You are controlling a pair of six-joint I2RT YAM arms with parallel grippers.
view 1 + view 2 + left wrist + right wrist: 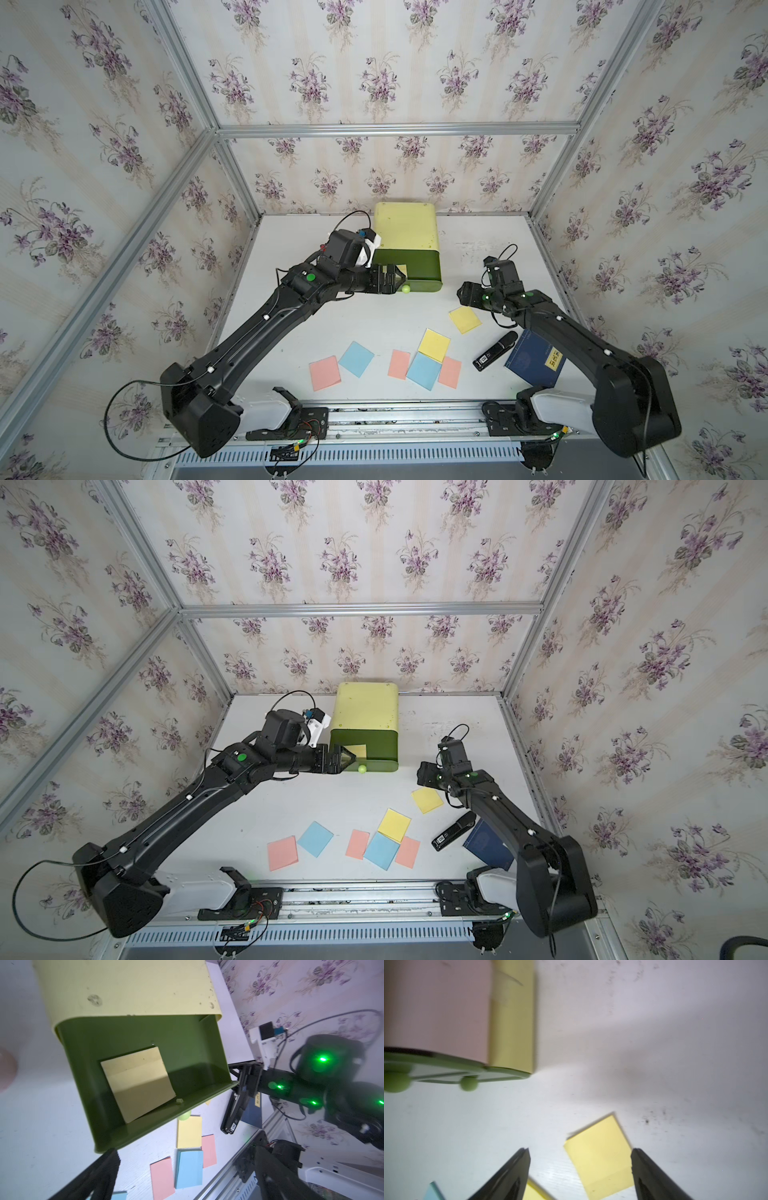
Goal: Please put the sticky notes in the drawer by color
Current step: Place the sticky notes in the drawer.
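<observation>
Left gripper (398, 277) hangs wide open over the pulled-out drawer (187, 1047), one yellow sticky note (138, 1084) lying flat inside. Right gripper (579, 1150), jaws apart, hovers over another yellow note (602, 1163) near that drawer. It's flimsy paper, so I'd pinch an edge.

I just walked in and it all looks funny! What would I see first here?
First, two big black robot arms reaching over the white table. Then the yellow-green drawer chest at the back, one drawer pulled out with a yellow note inside and the left gripper open next to it. Nearer the front lie pink, blue and yellow sticky notes, scattered.
</observation>
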